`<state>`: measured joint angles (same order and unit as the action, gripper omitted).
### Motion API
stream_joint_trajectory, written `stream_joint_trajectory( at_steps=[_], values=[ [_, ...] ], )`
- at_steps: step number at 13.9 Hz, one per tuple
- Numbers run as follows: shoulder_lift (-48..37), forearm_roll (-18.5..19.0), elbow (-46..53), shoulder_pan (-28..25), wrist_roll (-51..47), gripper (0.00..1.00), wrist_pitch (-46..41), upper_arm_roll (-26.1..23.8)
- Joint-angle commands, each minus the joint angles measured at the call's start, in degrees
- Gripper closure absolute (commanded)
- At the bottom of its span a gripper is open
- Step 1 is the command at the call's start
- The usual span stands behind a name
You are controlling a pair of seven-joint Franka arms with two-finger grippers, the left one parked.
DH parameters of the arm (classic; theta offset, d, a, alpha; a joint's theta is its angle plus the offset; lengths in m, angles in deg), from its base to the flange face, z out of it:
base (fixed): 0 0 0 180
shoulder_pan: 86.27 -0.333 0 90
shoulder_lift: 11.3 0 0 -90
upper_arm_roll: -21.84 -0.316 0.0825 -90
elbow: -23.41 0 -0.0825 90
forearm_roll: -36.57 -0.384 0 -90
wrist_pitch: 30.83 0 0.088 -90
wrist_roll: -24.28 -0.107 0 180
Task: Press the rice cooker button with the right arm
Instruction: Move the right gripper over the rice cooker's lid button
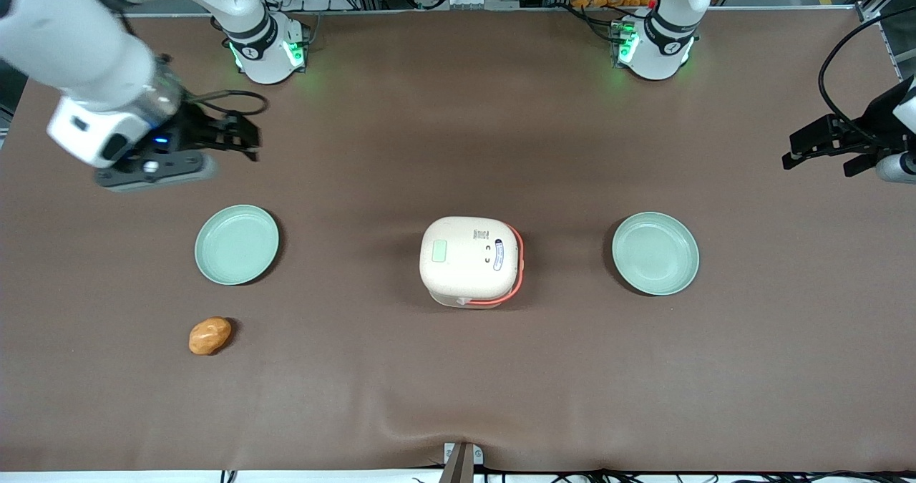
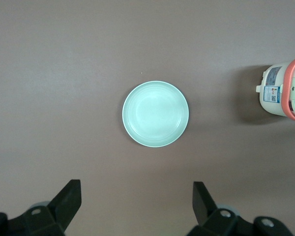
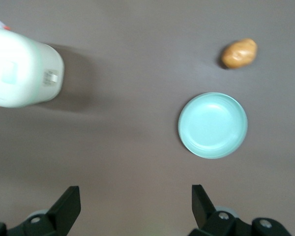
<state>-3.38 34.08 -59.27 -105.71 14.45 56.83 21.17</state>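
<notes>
The rice cooker point(image 1: 471, 260) is a cream rounded-square pot with a thin orange-red handle; it stands mid-table with its lid shut and a small panel on top. It also shows in the right wrist view point(image 3: 20, 67) and the left wrist view point(image 2: 286, 89). My right arm point(image 1: 86, 61) hangs over the working arm's end of the table. Its black gripper point(image 1: 240, 136) with a blue light is open and empty, high above the cloth, farther from the front camera than the nearby green plate and far sideways from the cooker. In the wrist view the gripper point(image 3: 135, 199) holds nothing.
A pale green plate point(image 1: 237, 245) lies beside the cooker toward the working arm's end, also in the right wrist view point(image 3: 213, 125). A second plate point(image 1: 655, 253) lies toward the parked arm's end. A potato point(image 1: 210, 335) lies nearer the front camera than the first plate.
</notes>
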Motion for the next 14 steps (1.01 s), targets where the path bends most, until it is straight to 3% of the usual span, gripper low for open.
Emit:
stream_joint_trajectory(
  at_steps=[1,3,7,12,14],
  values=[
    [3.7,-4.1,0.5,-3.5,-5.7,0.00,2.2,0.6],
    [5.7,-7.8,0.5,-5.2,-11.2,0.16,6.4,0.6],
    [8.8,-7.8,1.0,-9.5,-15.3,0.49,10.9,0.6],
    [14.6,-7.9,4.4,-11.8,-15.5,0.78,16.8,0.6],
    [17.6,-7.9,6.1,-12.2,-17.2,0.81,19.6,0.7]
  ],
)
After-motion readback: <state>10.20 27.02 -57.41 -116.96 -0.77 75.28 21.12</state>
